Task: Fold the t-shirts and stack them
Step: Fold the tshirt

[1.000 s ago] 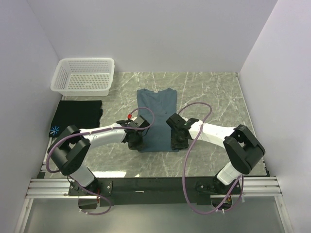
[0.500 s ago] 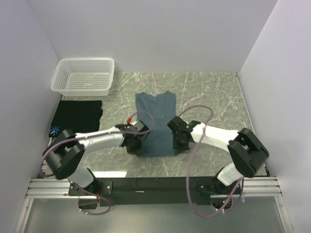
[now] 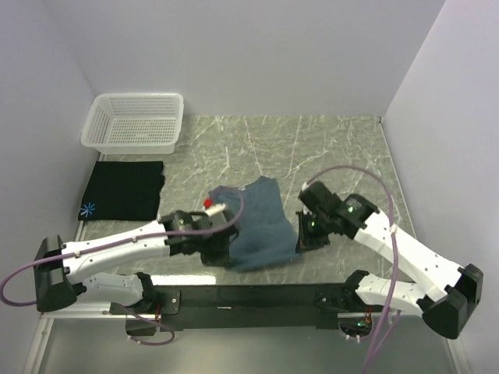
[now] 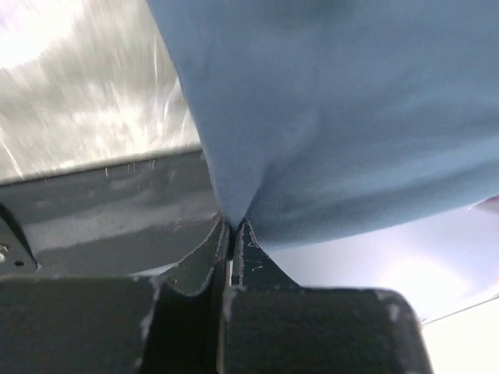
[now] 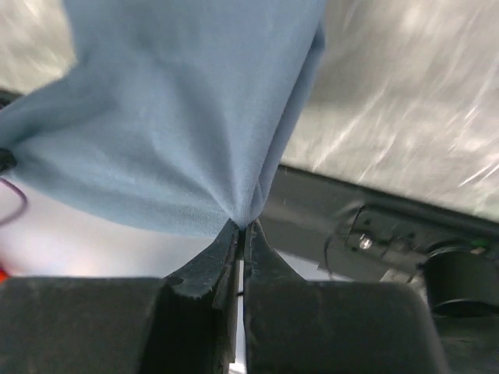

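The slate-blue t-shirt (image 3: 253, 222) lies in the middle of the table, pulled toward the near edge with its near hem raised. My left gripper (image 3: 221, 251) is shut on its near-left corner, and my right gripper (image 3: 302, 238) is shut on its near-right corner. In the left wrist view the blue cloth (image 4: 327, 117) is pinched at the fingertips (image 4: 232, 226). The right wrist view shows the same: blue cloth (image 5: 179, 117) gathered into the closed fingertips (image 5: 242, 224). The black t-shirt (image 3: 125, 189) with its light-blue starburst (image 3: 88, 209) lies folded flat at the left.
A white lattice basket (image 3: 136, 121) stands at the back left corner. White walls enclose the marble table (image 3: 335, 156) on three sides. The black rail (image 3: 257, 296) with both arm bases runs along the near edge.
The right gripper has shut on the shirt's near-right corner. Both arms have pulled back toward the near edge and swung outward, dragging the blue shirt nearer and lifting its hem.
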